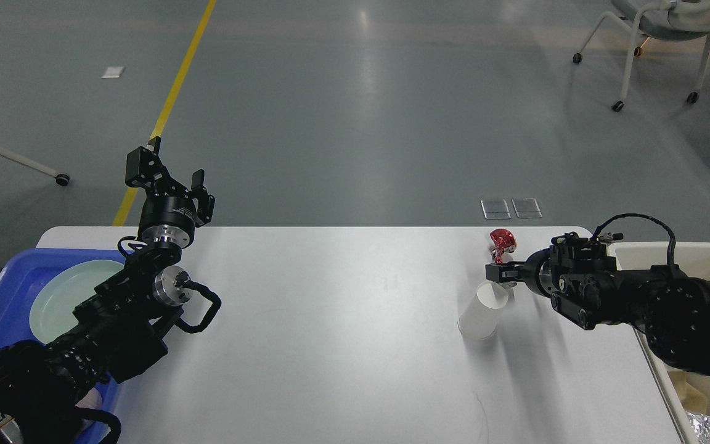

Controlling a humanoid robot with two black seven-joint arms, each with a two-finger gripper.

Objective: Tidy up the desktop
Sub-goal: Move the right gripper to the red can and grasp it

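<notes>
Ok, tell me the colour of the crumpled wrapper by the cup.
Shiny red, clearest in the head view: wrapper, just behind the cup.

White desktop (342, 333) — bearing a white cup (483, 314), a red foil wrapper (502, 242) near its far edge.

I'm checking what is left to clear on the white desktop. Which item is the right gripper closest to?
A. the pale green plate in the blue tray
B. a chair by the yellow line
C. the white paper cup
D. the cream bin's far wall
C: the right gripper sits just above the rim of the white paper cup on the desktop, with a red foil wrapper just behind it.
</notes>
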